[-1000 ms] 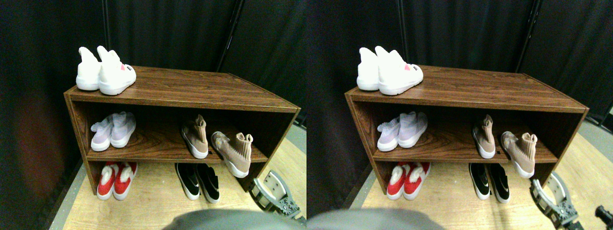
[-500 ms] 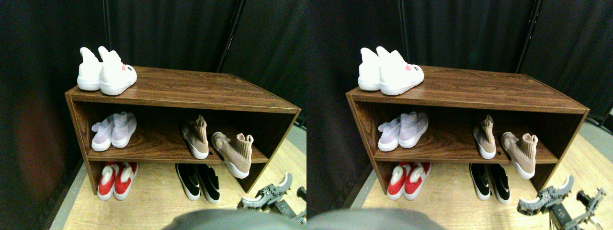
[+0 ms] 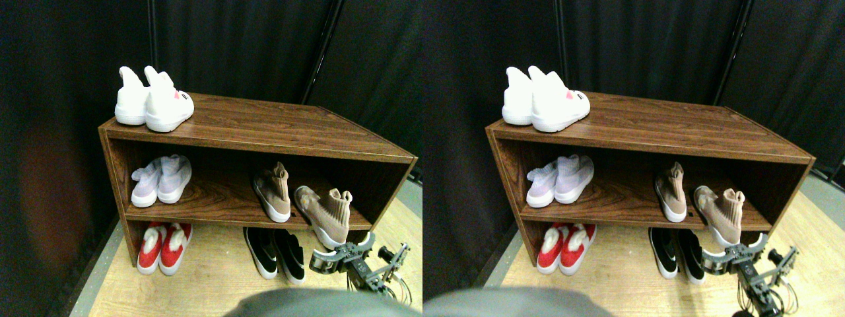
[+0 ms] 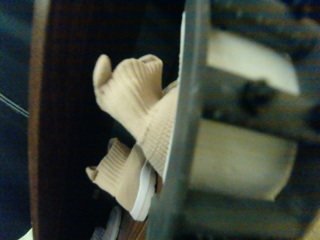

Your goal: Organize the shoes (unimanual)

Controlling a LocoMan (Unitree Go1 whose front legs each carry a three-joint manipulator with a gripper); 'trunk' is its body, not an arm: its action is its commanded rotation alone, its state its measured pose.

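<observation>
Stereo pair view | shelf point(image 3: 264, 135) middle tier: lilac pair point(image 3: 160, 179), tan shoes point(image 3: 272, 190) | hand point(image 3: 360, 257) wide, empty

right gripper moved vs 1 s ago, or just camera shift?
Yes. The right gripper has swung up and left toward the shelf unit, now just under the skewed tan shoe overhanging the middle shelf. The camera also shifted slightly.

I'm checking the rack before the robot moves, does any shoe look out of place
Yes. On the middle shelf, the right tan sock-shoe sits skewed, its white sole hanging past the front edge, unlike its partner. The other pairs sit side by side. The right gripper is just below it.
</observation>
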